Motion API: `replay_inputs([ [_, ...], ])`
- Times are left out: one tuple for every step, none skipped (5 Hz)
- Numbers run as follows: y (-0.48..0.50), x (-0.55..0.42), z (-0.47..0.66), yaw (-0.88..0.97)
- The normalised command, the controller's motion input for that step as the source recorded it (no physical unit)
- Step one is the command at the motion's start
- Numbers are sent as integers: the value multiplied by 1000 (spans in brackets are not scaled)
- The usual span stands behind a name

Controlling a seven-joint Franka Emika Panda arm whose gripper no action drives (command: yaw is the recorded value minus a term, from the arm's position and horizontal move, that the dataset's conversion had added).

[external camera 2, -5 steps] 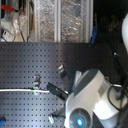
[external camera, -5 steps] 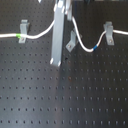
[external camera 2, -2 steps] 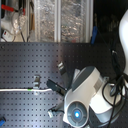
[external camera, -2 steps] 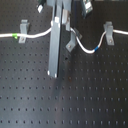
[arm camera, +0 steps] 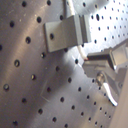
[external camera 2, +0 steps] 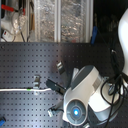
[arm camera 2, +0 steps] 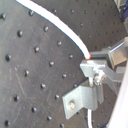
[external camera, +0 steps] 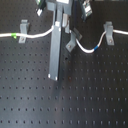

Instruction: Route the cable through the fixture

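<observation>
The white cable [external camera: 35, 36] runs across the black pegboard in the first exterior view, with a green band [external camera: 16, 35] near the left fixture [external camera: 22, 30] and a blue band [external camera: 95, 49] before the right fixture [external camera: 107, 33]. My gripper [external camera: 59, 31] stands where the cable crosses it, next to the middle fixture [external camera: 73, 43]. In the second wrist view the cable [arm camera 2: 55, 27] passes through the shut fingertips [arm camera 2: 96, 67], just beside a metal fixture [arm camera 2: 82, 100]. The second exterior view shows the cable [external camera 2: 17, 90] leading to the gripper [external camera 2: 51, 87].
The pegboard [external camera: 90, 95] fills the first exterior view. In the second exterior view the white arm body [external camera 2: 85, 95] covers the board's right half, with small fixtures [external camera 2: 60, 67] near it and cluttered shelves [external camera 2: 50, 20] behind.
The gripper has shifted a little to the first exterior view's left with the cable. In the second exterior view the arm body has moved up and left.
</observation>
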Motion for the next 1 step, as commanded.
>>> replay_inputs([
  [16, -159, 3, 0],
])
